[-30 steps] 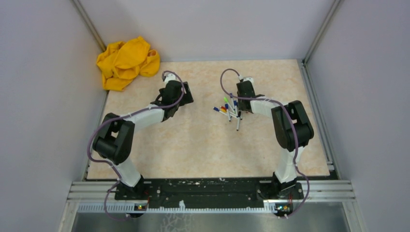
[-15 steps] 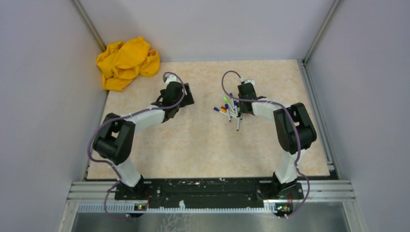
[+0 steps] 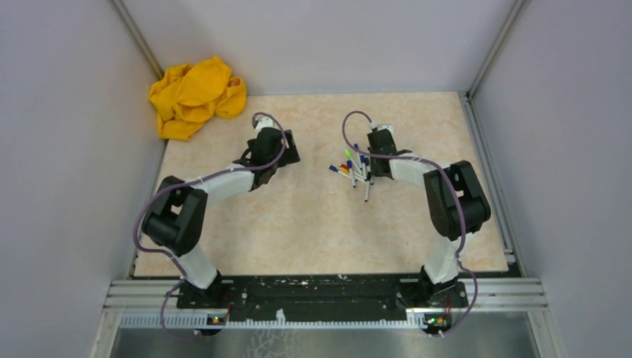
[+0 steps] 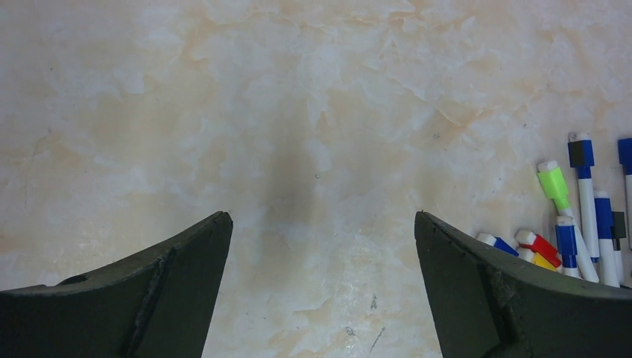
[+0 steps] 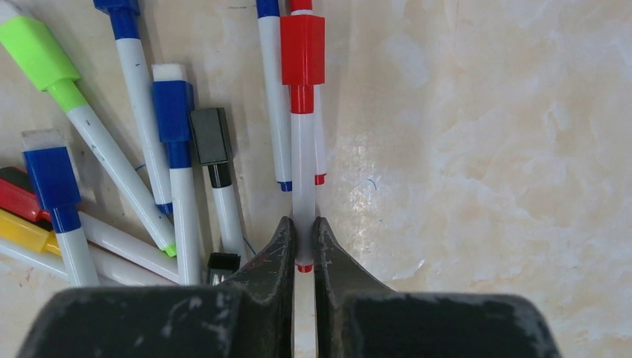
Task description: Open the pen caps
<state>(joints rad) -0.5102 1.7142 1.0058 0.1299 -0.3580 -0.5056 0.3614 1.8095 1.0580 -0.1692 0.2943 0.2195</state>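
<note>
A crumpled yellow cloth (image 3: pixel 195 97) lies at the far-left corner of the beige marbled table (image 3: pixel 313 224), partly over its edge. White pen barrels (image 5: pixel 113 165) lie fanned and overlapping right of the table's middle. Grey walls (image 3: pixel 67 149) close in the table's left, far and right sides. A metal rail (image 3: pixel 514 294) runs along its near edge.
</note>
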